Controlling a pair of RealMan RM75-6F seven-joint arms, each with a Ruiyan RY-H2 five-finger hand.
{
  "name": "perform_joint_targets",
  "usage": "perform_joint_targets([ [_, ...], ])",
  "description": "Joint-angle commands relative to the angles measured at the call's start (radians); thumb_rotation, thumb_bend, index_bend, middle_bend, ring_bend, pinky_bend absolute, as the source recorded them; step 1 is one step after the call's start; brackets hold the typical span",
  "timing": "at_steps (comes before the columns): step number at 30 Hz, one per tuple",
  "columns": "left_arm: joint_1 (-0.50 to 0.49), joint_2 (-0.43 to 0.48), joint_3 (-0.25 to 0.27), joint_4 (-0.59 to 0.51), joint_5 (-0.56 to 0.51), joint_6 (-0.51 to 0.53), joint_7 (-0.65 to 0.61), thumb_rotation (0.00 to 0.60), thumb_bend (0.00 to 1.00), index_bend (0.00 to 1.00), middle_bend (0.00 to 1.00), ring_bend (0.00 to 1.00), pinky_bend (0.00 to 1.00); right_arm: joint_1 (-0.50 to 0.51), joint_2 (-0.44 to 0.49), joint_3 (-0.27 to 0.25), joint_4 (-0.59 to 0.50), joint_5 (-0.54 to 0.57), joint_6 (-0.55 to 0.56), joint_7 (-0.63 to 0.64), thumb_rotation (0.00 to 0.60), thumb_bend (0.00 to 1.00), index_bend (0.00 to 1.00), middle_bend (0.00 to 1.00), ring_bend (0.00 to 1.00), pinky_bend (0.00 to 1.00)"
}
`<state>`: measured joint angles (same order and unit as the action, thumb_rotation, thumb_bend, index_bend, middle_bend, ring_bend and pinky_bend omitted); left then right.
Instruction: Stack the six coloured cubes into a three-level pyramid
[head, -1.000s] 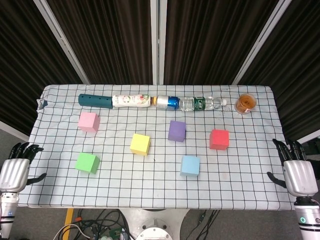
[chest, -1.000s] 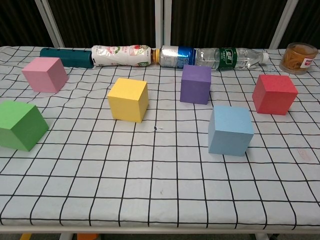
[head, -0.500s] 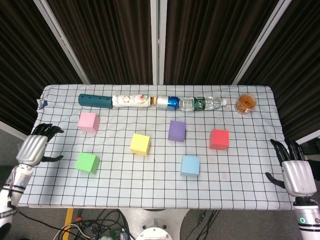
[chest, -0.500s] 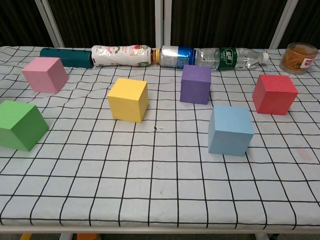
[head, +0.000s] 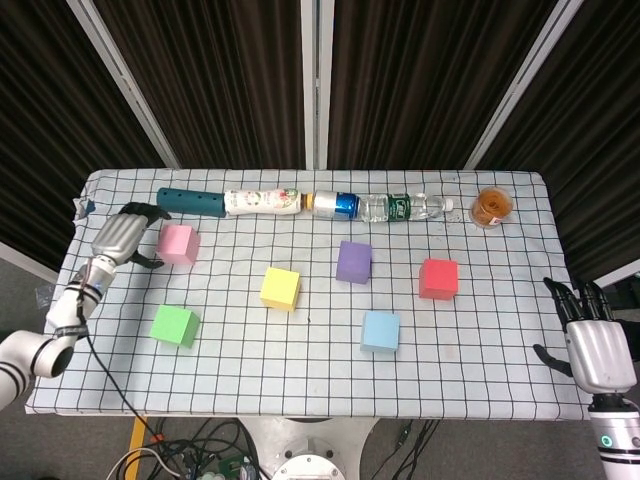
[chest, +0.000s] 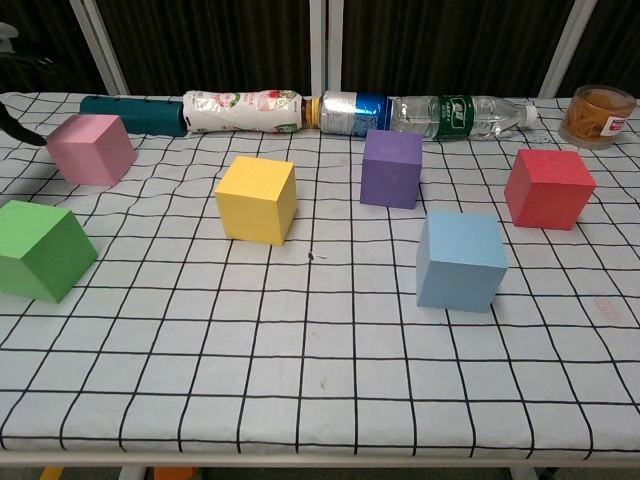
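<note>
Six cubes lie apart on the checked cloth: pink, green, yellow, purple, red and light blue. My left hand hovers just left of the pink cube, fingers apart, holding nothing. Only its dark fingertips show at the chest view's left edge. My right hand hangs off the table's right front corner, open and empty.
A row of items lies along the back: a teal tube, a white floral bottle, a blue can and a clear water bottle. An amber cup stands at the back right.
My left hand has come down from beside the table's front left edge and travelled back and inward, now next to the pink cube. The right hand and all cubes stay put.
</note>
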<state>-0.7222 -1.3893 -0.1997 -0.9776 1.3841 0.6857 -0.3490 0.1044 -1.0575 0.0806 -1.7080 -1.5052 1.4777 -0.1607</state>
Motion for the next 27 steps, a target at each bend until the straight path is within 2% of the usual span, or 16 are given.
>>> perform_joint_targets([
  [1, -0.054, -0.058, 0.010, 0.083, -0.016, -0.067, -0.015, 0.600, 0.04, 0.22, 0.16, 0.10, 0.09, 0.001, 0.000, 0.001, 0.001, 0.003, -0.003, 0.001, 0.600, 0.09, 0.01, 0.15, 0.02, 0.07],
  [7, -0.089, -0.113, 0.033, 0.195, -0.033, -0.142, -0.013, 0.600, 0.04, 0.22, 0.16, 0.10, 0.09, 0.005, -0.002, 0.002, 0.004, 0.012, -0.013, 0.003, 0.600, 0.09, 0.01, 0.15, 0.02, 0.07],
  [12, -0.087, -0.125, 0.050, 0.217, -0.027, -0.151, -0.051, 0.600, 0.04, 0.27, 0.18, 0.11, 0.09, 0.008, -0.005, 0.001, 0.005, 0.018, -0.021, 0.003, 0.600, 0.09, 0.01, 0.15, 0.02, 0.07],
  [14, -0.087, -0.135, 0.055, 0.231, -0.019, -0.141, -0.066, 0.600, 0.05, 0.31, 0.23, 0.15, 0.11, 0.009, -0.006, 0.001, 0.004, 0.018, -0.023, 0.001, 0.600, 0.09, 0.01, 0.15, 0.02, 0.07],
  [18, -0.091, -0.157, 0.062, 0.257, -0.003, -0.112, -0.090, 0.600, 0.09, 0.39, 0.37, 0.30, 0.22, 0.011, -0.009, 0.001, 0.001, 0.017, -0.023, -0.001, 0.600, 0.09, 0.01, 0.15, 0.02, 0.07],
  [23, -0.093, -0.131, 0.080, 0.215, 0.032, -0.068, -0.105, 0.600, 0.11, 0.44, 0.46, 0.39, 0.25, 0.010, -0.006, -0.002, -0.002, 0.010, -0.020, -0.001, 0.600, 0.09, 0.01, 0.15, 0.02, 0.07],
  [27, -0.081, -0.070, 0.088, 0.084, 0.051, -0.018, -0.104, 0.600, 0.11, 0.44, 0.47, 0.40, 0.25, 0.007, -0.006, -0.005, 0.002, 0.006, -0.017, 0.005, 0.600, 0.09, 0.01, 0.15, 0.02, 0.07],
])
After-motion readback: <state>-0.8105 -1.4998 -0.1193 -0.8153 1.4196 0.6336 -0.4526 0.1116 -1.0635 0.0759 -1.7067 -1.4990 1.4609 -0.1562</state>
